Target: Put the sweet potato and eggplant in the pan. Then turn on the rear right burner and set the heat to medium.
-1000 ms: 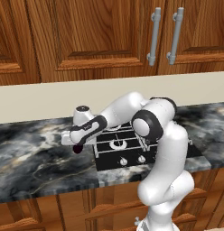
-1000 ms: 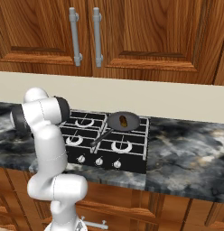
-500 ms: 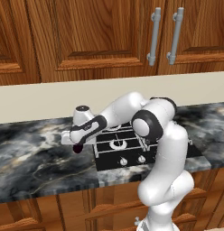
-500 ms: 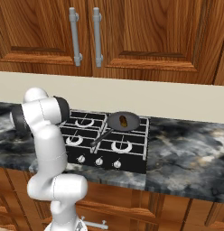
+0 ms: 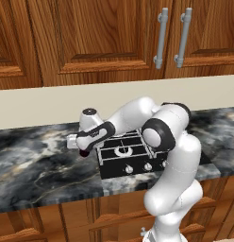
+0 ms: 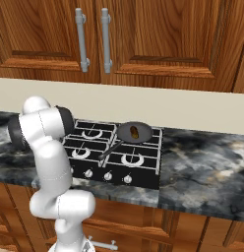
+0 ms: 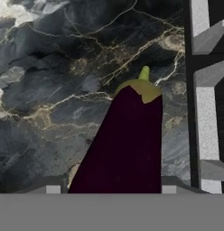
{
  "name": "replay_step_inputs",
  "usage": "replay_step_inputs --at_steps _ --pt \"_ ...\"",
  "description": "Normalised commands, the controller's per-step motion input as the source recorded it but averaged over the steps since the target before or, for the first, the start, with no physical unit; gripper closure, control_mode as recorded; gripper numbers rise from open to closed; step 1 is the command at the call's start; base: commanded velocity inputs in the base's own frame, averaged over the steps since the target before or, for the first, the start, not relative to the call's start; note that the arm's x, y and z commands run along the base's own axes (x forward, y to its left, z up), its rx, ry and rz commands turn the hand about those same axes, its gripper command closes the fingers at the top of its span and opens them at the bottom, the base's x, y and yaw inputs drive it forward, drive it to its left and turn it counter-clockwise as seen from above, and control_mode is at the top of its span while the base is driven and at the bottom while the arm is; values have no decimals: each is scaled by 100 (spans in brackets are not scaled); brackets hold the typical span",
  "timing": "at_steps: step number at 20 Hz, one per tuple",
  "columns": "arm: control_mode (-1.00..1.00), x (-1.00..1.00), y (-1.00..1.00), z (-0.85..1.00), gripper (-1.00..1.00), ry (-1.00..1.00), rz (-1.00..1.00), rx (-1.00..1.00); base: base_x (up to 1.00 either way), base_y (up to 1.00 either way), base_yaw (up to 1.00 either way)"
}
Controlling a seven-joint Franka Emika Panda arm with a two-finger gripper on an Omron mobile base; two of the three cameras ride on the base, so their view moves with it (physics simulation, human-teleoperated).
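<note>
The eggplant (image 7: pixel 127 144), dark purple with a green stem, is held just above the marble counter left of the stove. My gripper (image 7: pixel 111 187) is shut on it, one fingertip against each side. In the left base view the gripper (image 5: pixel 81 150) hangs low over the counter, with a dark bit of the eggplant (image 5: pixel 84 152) under it. The pan (image 6: pixel 146 136) stands on the stove's rear right corner and covers the rear right burner. The sweet potato (image 6: pixel 136 132) lies inside it. Its black handle (image 6: pixel 109 150) points toward the front left.
The black stove (image 6: pixel 94 142) has grate bars (image 7: pixel 204 113) close to the right of the eggplant in the hand view. Several knobs (image 6: pixel 108 175) line its front edge. The marble counter (image 5: pixel 34 165) stretches to the left. A beige wall and wooden cabinets rise behind.
</note>
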Motion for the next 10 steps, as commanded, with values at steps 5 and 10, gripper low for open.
replay_step_inputs --at_steps 5,10 --pt "-100 0 -14 42 100 0 0 0 0 0 0" --pt "-100 2 -19 43 100 0 0 0 0 0 0"
